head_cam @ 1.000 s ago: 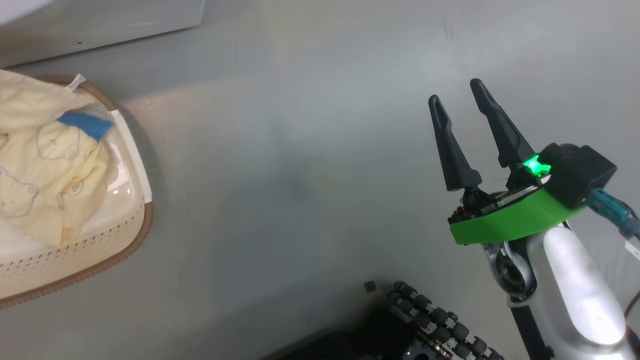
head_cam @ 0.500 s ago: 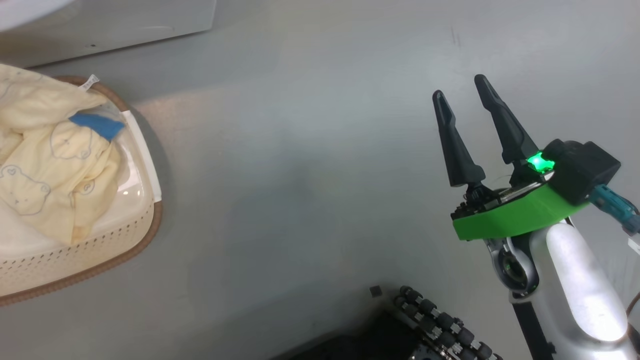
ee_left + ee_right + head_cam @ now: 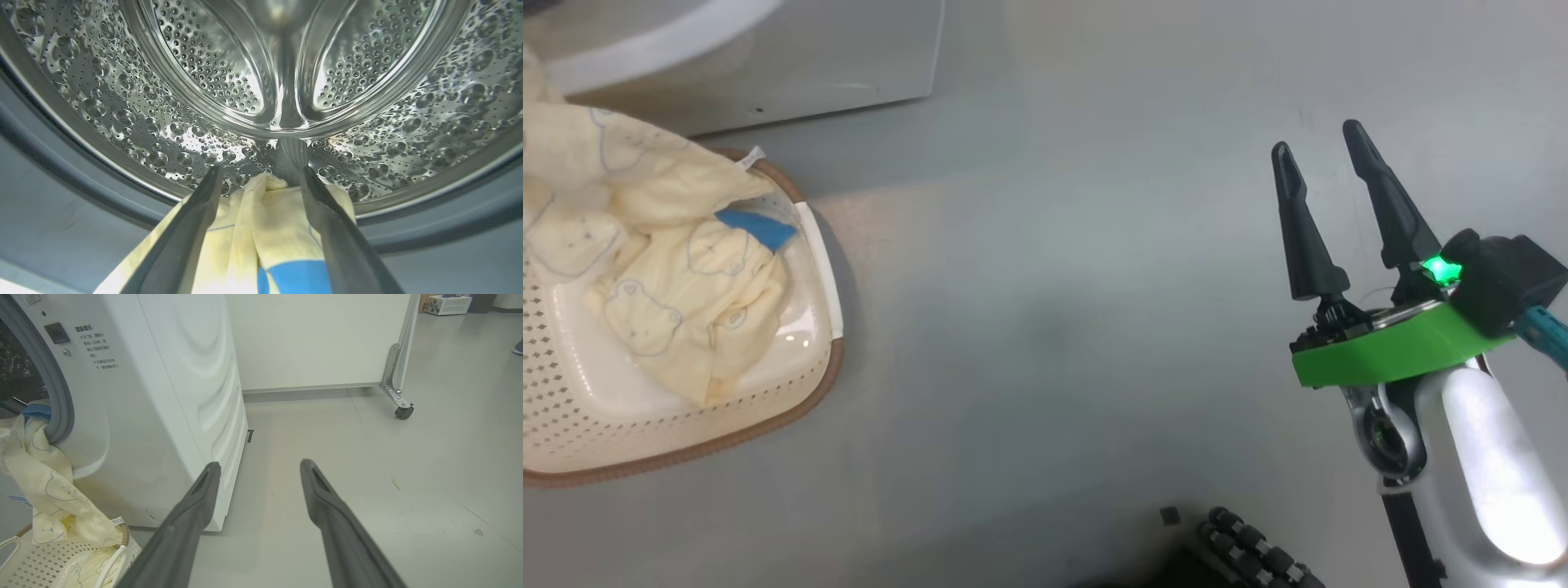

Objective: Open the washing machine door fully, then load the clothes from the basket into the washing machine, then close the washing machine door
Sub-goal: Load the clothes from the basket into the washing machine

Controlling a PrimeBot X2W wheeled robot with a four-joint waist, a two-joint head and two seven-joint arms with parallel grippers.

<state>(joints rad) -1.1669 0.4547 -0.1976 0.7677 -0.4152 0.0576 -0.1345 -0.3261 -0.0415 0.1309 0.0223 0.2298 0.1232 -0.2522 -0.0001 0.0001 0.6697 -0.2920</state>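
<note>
Left claw (image 3: 260, 171) points into the washing machine (image 3: 122, 102), fingers spread, with the clothes (image 3: 282, 232) lying between them across its front lip. Right claw (image 3: 1316, 137) hangs spread over the floor (image 3: 1054, 327), well apart from the basket (image 3: 556, 392).

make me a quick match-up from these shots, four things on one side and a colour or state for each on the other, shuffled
Things:
1. basket
2. washing machine drum
3. right gripper
4. caster wheel

States:
a. jaws open, holding nothing
b. shiny steel
c. cream plastic with a brown rim
d. under a metal bracket

Pairs: 1-c, 2-b, 3-a, 4-d
</note>
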